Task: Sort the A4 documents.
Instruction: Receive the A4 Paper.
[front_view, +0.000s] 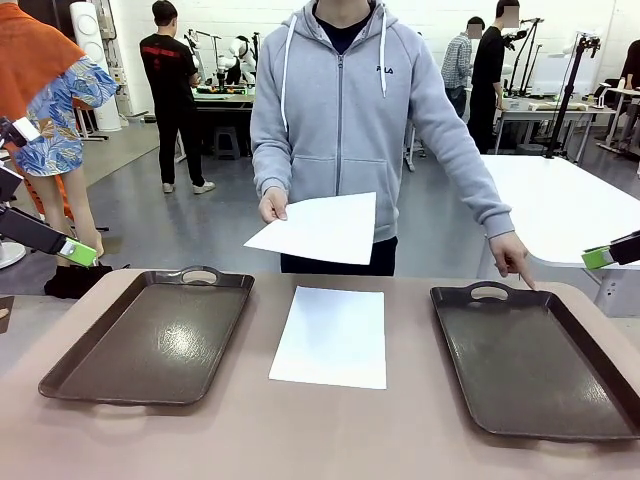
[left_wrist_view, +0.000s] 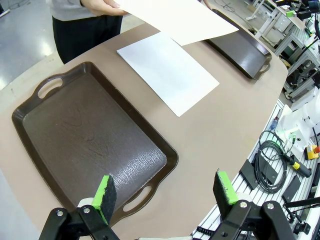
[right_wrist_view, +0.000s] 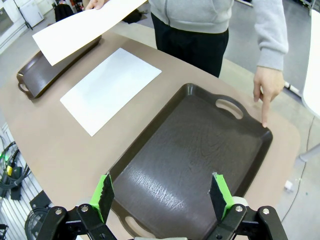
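Note:
One white A4 document (front_view: 330, 336) (left_wrist_view: 167, 71) (right_wrist_view: 110, 89) lies flat on the table between two dark brown trays. A person at the far side holds a second sheet (front_view: 317, 229) (left_wrist_view: 180, 17) (right_wrist_view: 80, 29) in one hand above the table. Their other hand (front_view: 513, 256) (right_wrist_view: 266, 91) points a finger at the far corner of the right tray (front_view: 530, 360) (right_wrist_view: 195, 160). My left gripper (left_wrist_view: 165, 192) hangs open above the near edge of the left tray (front_view: 150, 335) (left_wrist_view: 85, 140). High over the right tray, my right gripper (right_wrist_view: 161, 192) is open and holds nothing.
Green fingertips of the left arm (front_view: 78, 252) and the right arm (front_view: 598, 257) show at the picture's sides, off the table. Cables and equipment (left_wrist_view: 280, 160) lie below the table's edge. Other people and tables stand far behind.

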